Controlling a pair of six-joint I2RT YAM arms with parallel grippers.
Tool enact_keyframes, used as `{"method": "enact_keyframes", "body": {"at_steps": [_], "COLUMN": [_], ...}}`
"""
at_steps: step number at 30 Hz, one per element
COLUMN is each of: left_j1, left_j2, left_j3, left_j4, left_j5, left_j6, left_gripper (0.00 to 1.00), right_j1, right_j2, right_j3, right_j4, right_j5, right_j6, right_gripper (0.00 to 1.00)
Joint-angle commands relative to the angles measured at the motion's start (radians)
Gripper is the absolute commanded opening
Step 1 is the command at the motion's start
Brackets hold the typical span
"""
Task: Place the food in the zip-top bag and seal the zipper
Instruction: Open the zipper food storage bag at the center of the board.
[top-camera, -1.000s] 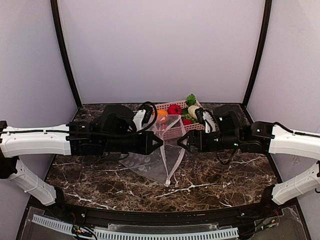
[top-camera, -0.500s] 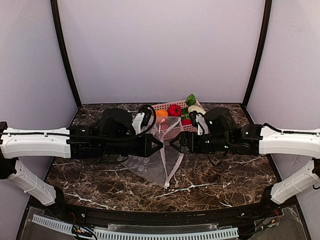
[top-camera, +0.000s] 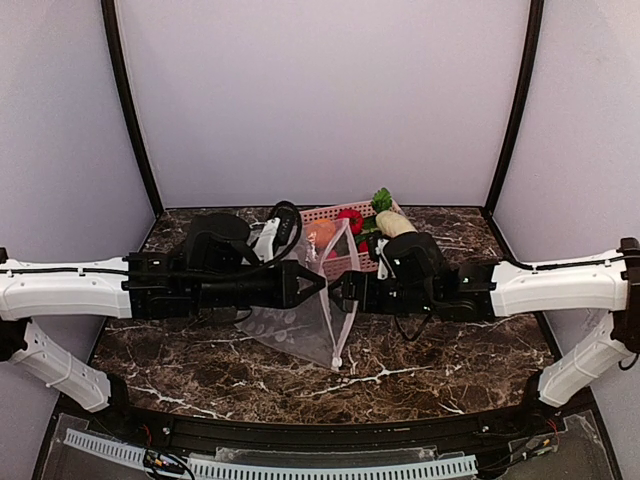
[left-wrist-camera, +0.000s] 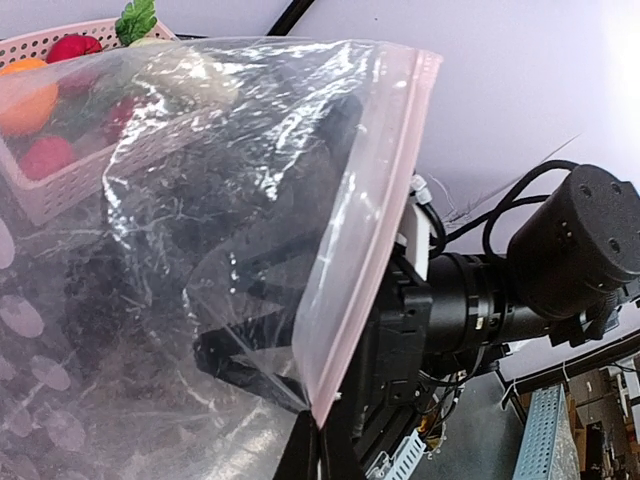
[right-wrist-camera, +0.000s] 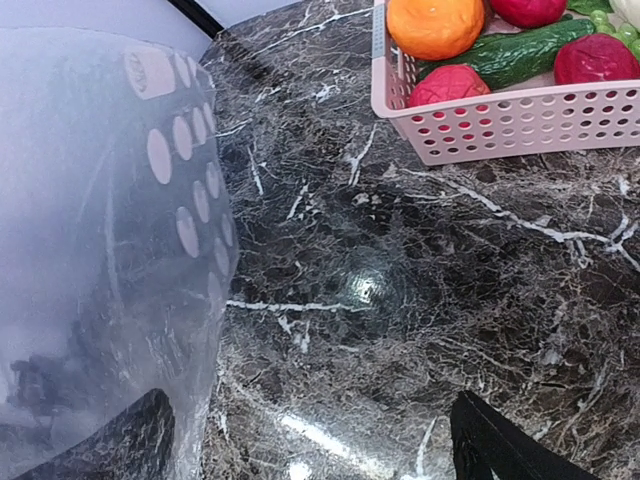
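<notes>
Clear bag (top-camera: 300, 325) hangs by zipper (left-wrist-camera: 370, 230), clenched in my left gripper (top-camera: 322, 283); my right gripper (top-camera: 340, 290) gapes beside it, unladen; food (right-wrist-camera: 435, 25) sits in basket (right-wrist-camera: 500, 125) behind.

A dark, white-veined marble table (top-camera: 450, 360) sits between plain lilac walls (top-camera: 320, 100) at back and sides, black posts (top-camera: 130, 110) in the corners. A glare (right-wrist-camera: 368, 288) lies on the stone. A white slotted duct (top-camera: 300, 467) runs along the near edge.

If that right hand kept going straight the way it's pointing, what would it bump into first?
Probably the clear white-dotted plastic bag hanging just ahead of the open right hand; depth is hard to judge.
</notes>
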Motion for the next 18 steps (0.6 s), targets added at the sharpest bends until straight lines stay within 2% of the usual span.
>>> {"method": "enact_keyframes", "body": {"at_steps": [1,8,18], "left_j1": [0.000,0.000,0.001], "left_j2": [-0.055,-0.115,-0.235], "left_j3": [-0.018,-0.021,-0.053], "left_j4": [0.020,-0.096,-0.194], "left_j5": [-0.019,-0.085,-0.178], "left_j6": [0.000,0.029,0.045], "left_gripper": [0.01,0.01,0.01], "right_j1": [0.005,-0.016,-0.058], "right_j2": [0.027,0.023,-0.003], "right_j3": [-0.016,-0.034,-0.081], "right_j4": [0.006,-0.135,-0.199], "right_j5": [0.106,0.199,0.203], "right_j6": [0.027,0.113,0.139], "right_gripper": [0.94,0.92,0.94]}}
